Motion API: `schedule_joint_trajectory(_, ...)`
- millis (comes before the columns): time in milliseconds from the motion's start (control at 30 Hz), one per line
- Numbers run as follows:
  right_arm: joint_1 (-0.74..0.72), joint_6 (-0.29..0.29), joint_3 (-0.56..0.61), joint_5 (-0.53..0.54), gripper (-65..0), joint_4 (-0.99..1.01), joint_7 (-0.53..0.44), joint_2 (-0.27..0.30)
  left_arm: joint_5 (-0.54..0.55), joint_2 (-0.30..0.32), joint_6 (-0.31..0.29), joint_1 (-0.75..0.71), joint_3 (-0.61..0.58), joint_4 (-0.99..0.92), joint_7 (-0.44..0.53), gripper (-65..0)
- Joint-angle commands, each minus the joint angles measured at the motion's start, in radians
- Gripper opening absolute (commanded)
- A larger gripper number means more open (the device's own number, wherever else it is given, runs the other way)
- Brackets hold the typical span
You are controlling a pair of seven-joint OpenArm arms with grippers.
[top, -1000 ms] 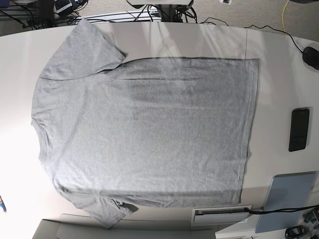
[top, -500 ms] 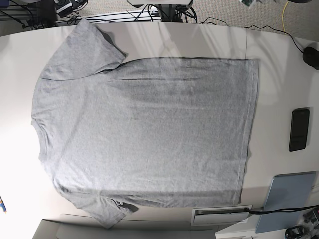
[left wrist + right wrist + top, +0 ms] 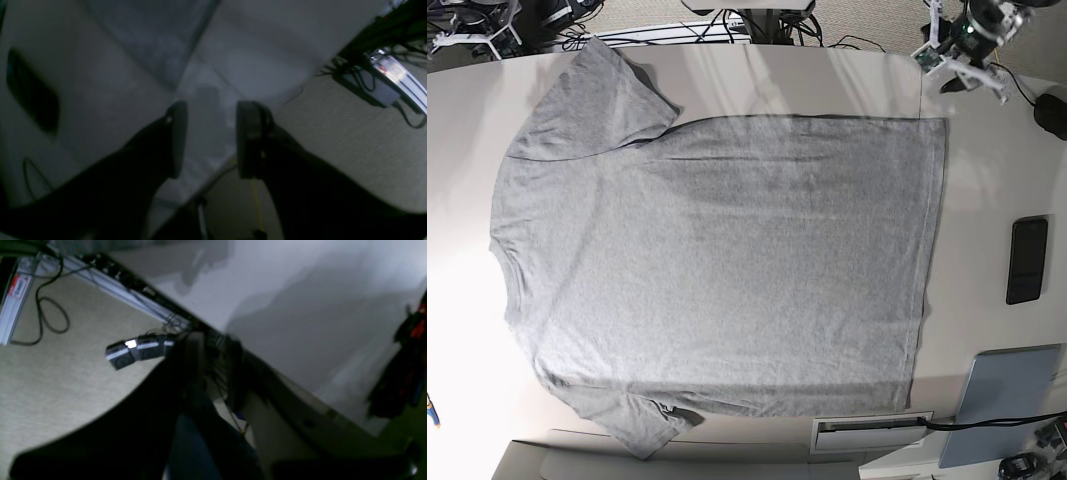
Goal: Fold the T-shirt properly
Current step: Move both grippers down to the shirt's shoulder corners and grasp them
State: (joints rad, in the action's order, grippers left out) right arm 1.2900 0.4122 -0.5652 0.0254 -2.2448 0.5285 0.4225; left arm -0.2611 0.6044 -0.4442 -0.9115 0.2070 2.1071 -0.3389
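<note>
The T-shirt [image 3: 717, 280] lay flat across the middle of the table [image 3: 987, 170], plain grey side up. Its long axis ran left to right in the base view, neck at the left, hem at the right, sleeves toward the top and bottom edges. A phone [image 3: 1027, 260] lay right of the hem. The left gripper [image 3: 208, 138] stood apart, empty, at the upper right; the right gripper [image 3: 213, 370], at the upper left, showed a narrow gap, nothing between.

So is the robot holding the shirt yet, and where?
No. The left end effector is open and empty. The right end effector grips nothing either. The T-shirt lies flat, untouched.
</note>
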Motion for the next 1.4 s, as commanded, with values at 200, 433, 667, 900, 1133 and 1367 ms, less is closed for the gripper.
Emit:
schedule_joint_trajectory(200, -0.068, -0.009, -0.011, -0.097, -38.5, -0.013, -0.001, 0.004, 0.002, 0.012, -0.055, 0.143, 0.005, -0.069, 0.074, -33.6)
schedule_joint_trajectory(433, -0.190, -0.009, -0.011, -0.233, -38.6, -0.013, -0.013, 0.004, -0.002, 0.014, -0.051, 0.185, -0.038, -0.148, 0.078, -33.6)
schedule_joint_trajectory(667, -0.245, 0.041, -0.011, -0.237, -38.6, -0.013, -0.011, 0.008, -0.108, 0.017, 0.045, 0.289, -0.164, -0.228, 0.066, -33.6)
schedule_joint_trajectory(900, -0.245, 0.056, -0.011, -0.299, -38.6, -0.013, -0.018, 0.010, -0.159, 0.060, 0.043, 0.346, -0.179, -0.327, 0.071, -33.6)
schedule_joint_trajectory(1133, -0.245, 0.056, -0.011, -0.312, -38.6, -0.013, -0.055, 0.010, -0.158, 0.077, 0.024, 0.397, -0.179, -0.422, 0.114, -33.7)
schedule_joint_trajectory(1367, -0.245, 0.064, -0.011, -0.316, -38.6, -0.013, -0.055, 0.010, -0.161, 0.077, -0.053, 0.396, -0.192, -0.426, 0.138, -40.0)
